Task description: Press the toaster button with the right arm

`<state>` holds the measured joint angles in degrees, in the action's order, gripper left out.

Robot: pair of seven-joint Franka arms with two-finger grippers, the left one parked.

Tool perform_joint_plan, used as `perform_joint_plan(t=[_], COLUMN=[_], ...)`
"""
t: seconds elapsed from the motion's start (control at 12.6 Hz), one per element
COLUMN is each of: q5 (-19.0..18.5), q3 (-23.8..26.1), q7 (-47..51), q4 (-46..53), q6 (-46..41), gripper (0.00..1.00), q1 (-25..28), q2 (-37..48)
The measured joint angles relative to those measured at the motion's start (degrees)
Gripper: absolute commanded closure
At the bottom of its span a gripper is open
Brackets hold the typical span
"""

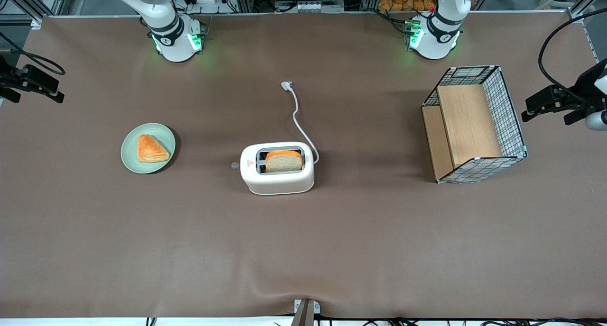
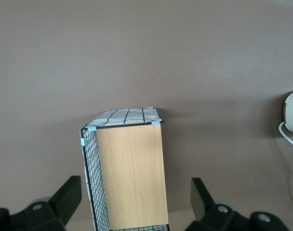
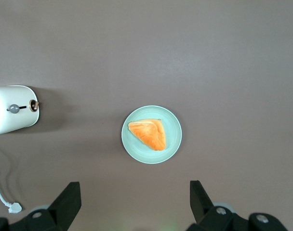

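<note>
One toaster [image 1: 278,168], one toaster button [image 1: 235,165], one spread claw [image 3: 132,202] above plate [image 3: 173,144].

green plate [image 1: 148,148] holds what looks like pastry [image 1: 151,149]; wire-and-wood basket [image 1: 474,124].

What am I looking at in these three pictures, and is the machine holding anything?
Two robot arms are bolted to a brown table. The front view looks down on the whole table; the other two come from cameras on the arms' wrists. The right arm's gripper hangs open high above a green plate with a pastry and holds nothing. Mid-table stands the toaster with bread in a slot; the toaster button sticks out of its narrow end. A wire basket sits toward the parked arm's end.
</note>
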<state>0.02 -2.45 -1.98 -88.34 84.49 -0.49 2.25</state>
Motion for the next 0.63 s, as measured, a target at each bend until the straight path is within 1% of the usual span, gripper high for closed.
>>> perform_joint_plan(t=[0.4,0.63], q5=[0.2,0.7], q3=[0.5,0.7], q7=[-0.1,-0.1], q4=[0.0,0.0], q6=[0.0,0.0], gripper=[0.0,0.0], q1=[0.5,1.9], q2=[-2.1,-3.7])
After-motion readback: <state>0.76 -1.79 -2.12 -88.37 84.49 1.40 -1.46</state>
